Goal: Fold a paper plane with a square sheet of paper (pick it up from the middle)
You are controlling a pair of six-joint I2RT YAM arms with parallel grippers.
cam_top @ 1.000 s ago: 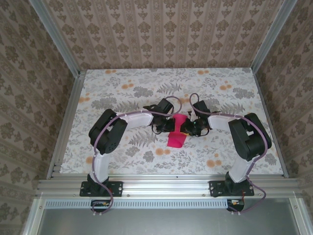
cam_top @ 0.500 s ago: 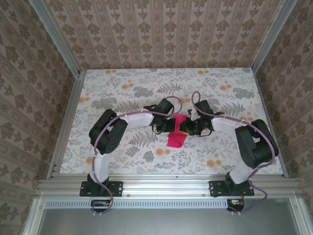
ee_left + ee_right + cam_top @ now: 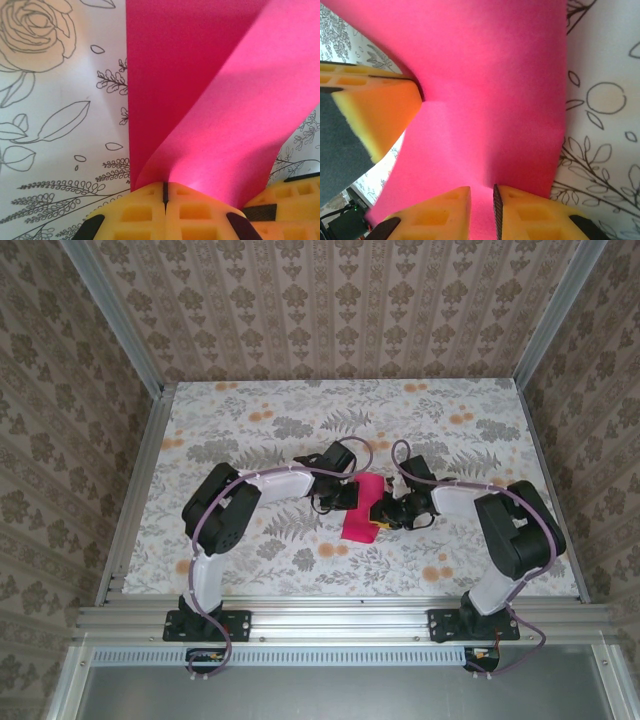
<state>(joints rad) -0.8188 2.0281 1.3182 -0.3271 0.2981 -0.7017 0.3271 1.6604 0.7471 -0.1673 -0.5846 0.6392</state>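
Top view: square sheet of paper (image 3: 360, 522) sat just right of frame centre over the floral table (image 3: 250, 410), between both pincers. Left gripper (image 3: 347, 498) met its upper left part, right gripper (image 3: 381, 512) its right edge. Left wrist view: left gripper (image 3: 164, 192) at bottom centre, pads pressed together, pinching the square sheet of paper (image 3: 200, 100), which rose from the seam and fanned out in a curved fold across the upper right. Right wrist view: right gripper (image 3: 482, 200) at bottom centre, fingers nearly together, slim gap with the square sheet of paper (image 3: 485, 90) running into it, not pinched. Left gripper's yellow finger (image 3: 380, 115) at left edge, touching the sheet. Sheet was bowed, not flat
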